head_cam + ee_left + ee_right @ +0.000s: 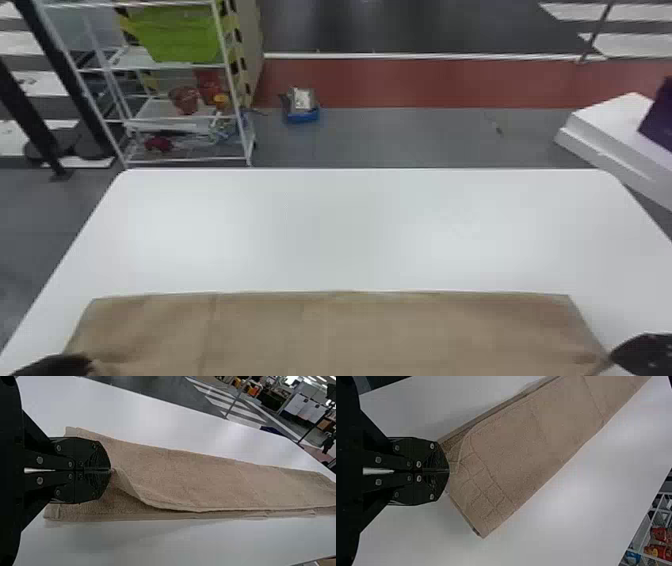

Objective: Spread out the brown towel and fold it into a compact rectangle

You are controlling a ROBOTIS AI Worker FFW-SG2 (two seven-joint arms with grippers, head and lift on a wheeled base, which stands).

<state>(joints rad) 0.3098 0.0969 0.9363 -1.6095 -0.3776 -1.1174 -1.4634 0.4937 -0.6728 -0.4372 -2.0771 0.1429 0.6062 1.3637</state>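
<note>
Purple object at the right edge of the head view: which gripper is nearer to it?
Right. The right gripper is at the right end of the towel, on the side of the purple object; the left gripper is at the other end, farther away.

Brown towel (380, 332) folded over on white table (340, 225).

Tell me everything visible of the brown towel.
The towel looks like terry cloth, with a grid pattern at its right end and faint creases. It lies doubled into a long strip across the near side of the white table. The left gripper and right gripper each hold an upper-layer corner in closed jaws, raised.
</note>
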